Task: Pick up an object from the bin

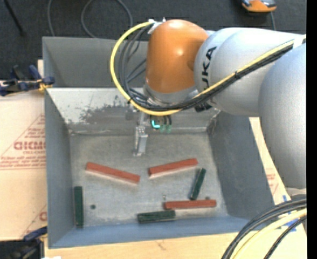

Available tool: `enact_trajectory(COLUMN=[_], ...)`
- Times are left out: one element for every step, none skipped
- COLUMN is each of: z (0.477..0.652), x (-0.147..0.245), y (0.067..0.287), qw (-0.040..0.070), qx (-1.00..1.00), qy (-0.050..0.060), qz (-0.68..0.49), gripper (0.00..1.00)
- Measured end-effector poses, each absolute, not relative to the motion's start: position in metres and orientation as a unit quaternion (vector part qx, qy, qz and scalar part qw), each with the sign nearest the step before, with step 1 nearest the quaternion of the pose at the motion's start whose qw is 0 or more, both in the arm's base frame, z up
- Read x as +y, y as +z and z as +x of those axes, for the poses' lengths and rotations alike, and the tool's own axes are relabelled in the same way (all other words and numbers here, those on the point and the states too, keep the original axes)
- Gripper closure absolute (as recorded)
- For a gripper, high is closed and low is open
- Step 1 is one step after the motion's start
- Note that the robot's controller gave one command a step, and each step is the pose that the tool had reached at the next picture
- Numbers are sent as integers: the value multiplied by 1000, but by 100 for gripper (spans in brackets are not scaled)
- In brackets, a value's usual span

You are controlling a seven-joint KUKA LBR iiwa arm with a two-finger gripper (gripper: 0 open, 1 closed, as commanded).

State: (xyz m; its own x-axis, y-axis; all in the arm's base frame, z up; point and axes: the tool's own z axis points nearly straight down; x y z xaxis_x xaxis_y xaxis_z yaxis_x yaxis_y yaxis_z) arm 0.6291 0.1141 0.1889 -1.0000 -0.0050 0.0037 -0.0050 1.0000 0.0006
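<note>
Red flat stick (112, 173) lies near the pincer (140, 143), frontward and leftward.

- We see the arm (255, 74) reach in from the right of the view, a thick pale grey body that crosses the upper half and bears black lettering near its wrist.
- At the wrist we see a rounded orange cover (172, 55), its dome turned up towards the camera.
- A yellow cable (113, 63) loops out to the left of the cover and runs back along the arm. Dark cables (129, 69) lie bundled inside the loop.
- Below the cover the gripper (140, 147) hangs pointing down, slim and grey.
- We note a small green light (157, 124) just right of the gripper's base.
</note>
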Motion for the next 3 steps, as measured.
enact_trajectory(z=[592, 597, 595], x=[121, 122, 122], y=[67, 74, 72], qw=[2, -5, -3], qx=[-999, -999, -999], qy=[1, -1, -1], qz=[53, 51, 50], gripper=[0, 100, 0])
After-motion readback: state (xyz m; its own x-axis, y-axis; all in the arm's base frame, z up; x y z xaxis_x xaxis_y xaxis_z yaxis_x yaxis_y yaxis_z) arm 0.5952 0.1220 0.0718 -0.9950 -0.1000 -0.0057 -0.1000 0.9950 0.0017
